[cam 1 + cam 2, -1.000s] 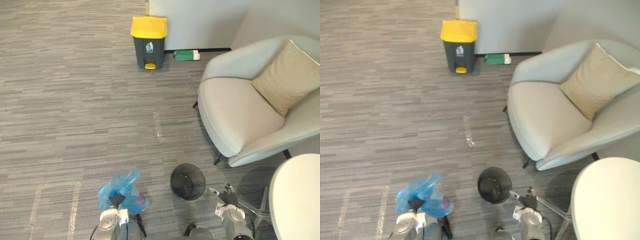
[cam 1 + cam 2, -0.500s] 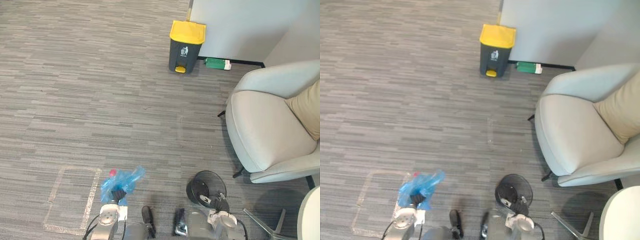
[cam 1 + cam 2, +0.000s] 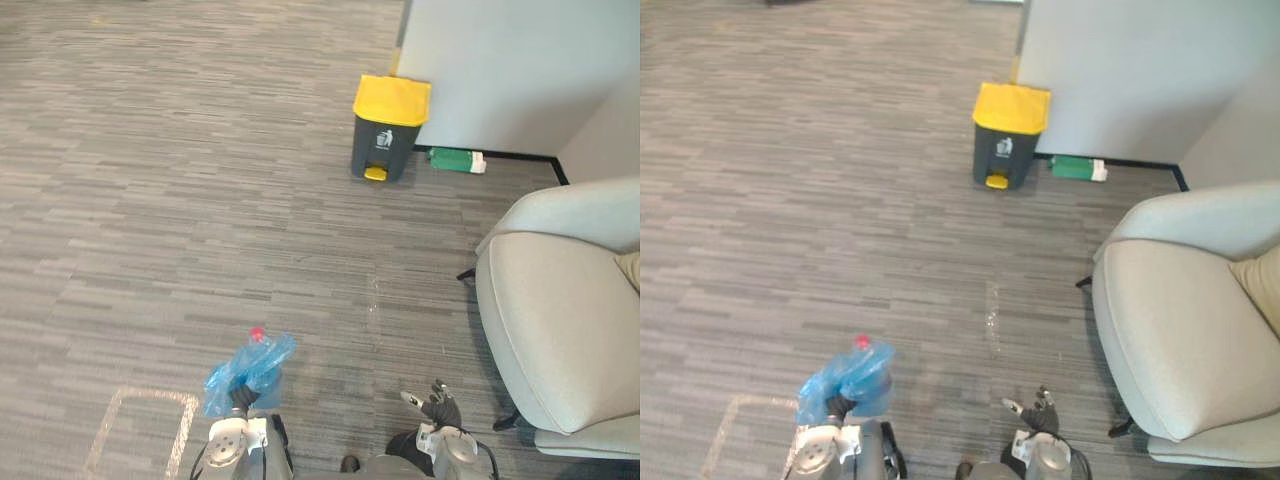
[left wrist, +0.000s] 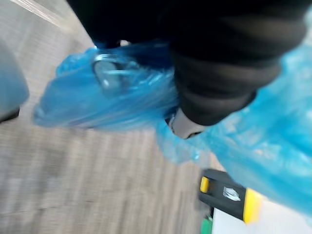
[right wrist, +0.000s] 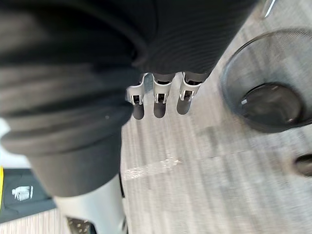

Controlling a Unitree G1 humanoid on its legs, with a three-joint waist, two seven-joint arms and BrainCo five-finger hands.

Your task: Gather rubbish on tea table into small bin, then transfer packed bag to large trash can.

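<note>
My left hand (image 3: 238,402) is closed round the gathered neck of the blue bag (image 3: 248,368). The fingers are curled into the plastic and grip nothing else. The bag is low in front of me on my left side, above the carpet (image 3: 180,200), just beside the taped outline (image 3: 140,430) on the floor. My right hand (image 3: 437,408) is empty. Its fingers (image 5: 157,100) are almost straight and relaxed, and the small bin (image 5: 265,92) stands on the floor close by.

I think the main danger is in my grip. The plastic is thin and slippery, and if the bag swings while I walk, the neck may slide out of my fingers. A small red thing (image 3: 257,333), perhaps a bottle cap, shows at the far end of the bag. If the plastic is open or torn there, rubbish could drop on the carpet. The trash can (image 3: 388,130) is well apart from me, ahead and to the right, and its yellow lid is down. I would have to open it before I can drop the bag in. The armchair (image 3: 560,330) is on my right, and I must not turn into it.

The long axis of the bag runs from my hand forward and a little to the right. Its far end therefore points roughly toward the trash can. I cannot tell whether the bag hangs down or reaches forward.
</note>
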